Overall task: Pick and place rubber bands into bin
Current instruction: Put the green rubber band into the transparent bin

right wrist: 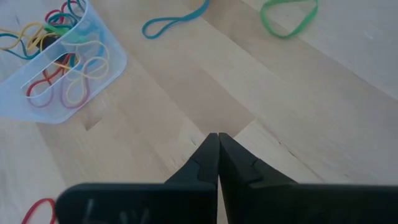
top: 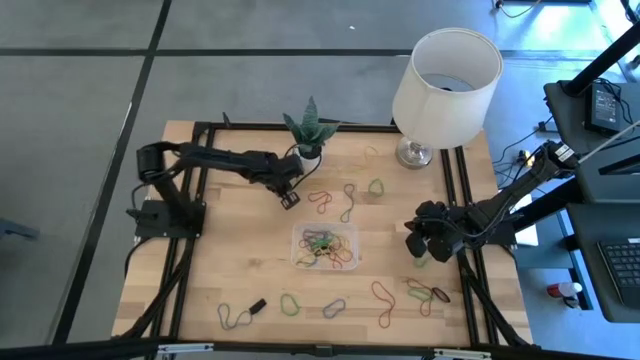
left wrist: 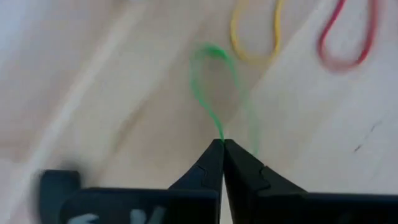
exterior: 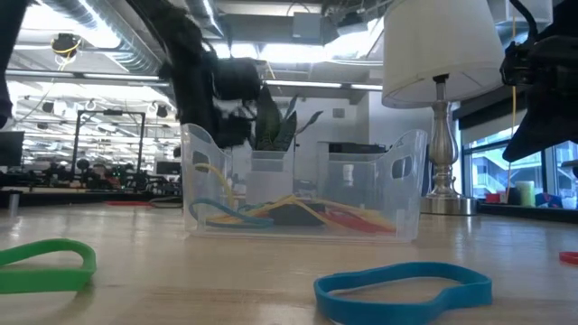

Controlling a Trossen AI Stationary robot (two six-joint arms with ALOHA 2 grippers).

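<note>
My left gripper (top: 291, 199) stands just in front of the white plant pot, pointing steeply down, shut on a thin green rubber band (left wrist: 214, 87). A yellow band (left wrist: 255, 37) and a red one (left wrist: 348, 43) lie on the wood beyond it. The clear bin (top: 325, 247) sits mid-table on its flat bottom with several coloured bands inside; it also shows in the right wrist view (right wrist: 56, 62). My right gripper (top: 418, 245) hovers to the right of the bin, shut (right wrist: 218, 138), with nothing between its fingers. My left gripper pinches the green band at one end of its loop (left wrist: 222, 138), right at the free ends of its two fingers. The fingers come from above, slanting down. The loop spreads away from the tips over the wood. Whether it is lifted clear I cannot tell.
A white plant pot (top: 308, 152) and a lamp with a large white shade (top: 445, 75) stand along the far edge. Loose bands lie along the near edge (top: 335, 308) and to the right (top: 428, 293), beside a small black block (top: 257, 305). More bands lie behind the bin (top: 348, 203).
</note>
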